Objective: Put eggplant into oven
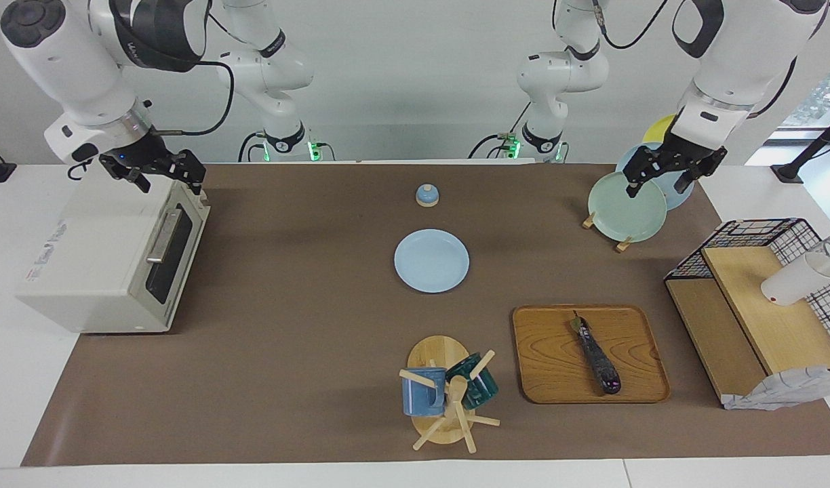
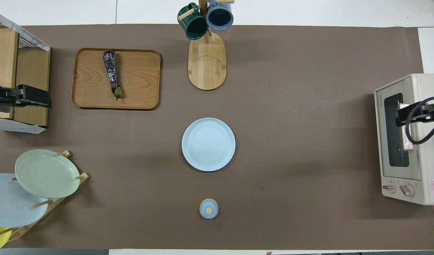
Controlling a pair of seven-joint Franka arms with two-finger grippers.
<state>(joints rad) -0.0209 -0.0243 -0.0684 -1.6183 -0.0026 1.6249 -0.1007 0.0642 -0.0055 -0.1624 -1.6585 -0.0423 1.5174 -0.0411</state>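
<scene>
Nothing done yet, as far as we can judge. Eggplant (image 1: 597,356) lies on the wooden tray (image 1: 550,366), toward the left arm's end of the table, stem end pointing toward the robots. Nothing touches it.

Oven (image 1: 110,261) sits at the right arm's end, door (image 1: 167,254) closed.

Right gripper (image 1: 159,173) hangs over the oven's top edge above the door handle, fingers spread, holding nothing. Left gripper (image 1: 662,177) is up near the plate rack (image 1: 622,240), fingers spread, also holding nothing, well apart from the eggplant.

Left to do, by our read: open the door, pick the eggplant off the tray, carry it across the table (maybe a handover), set it on the rack inside. The whole task remains.
</scene>
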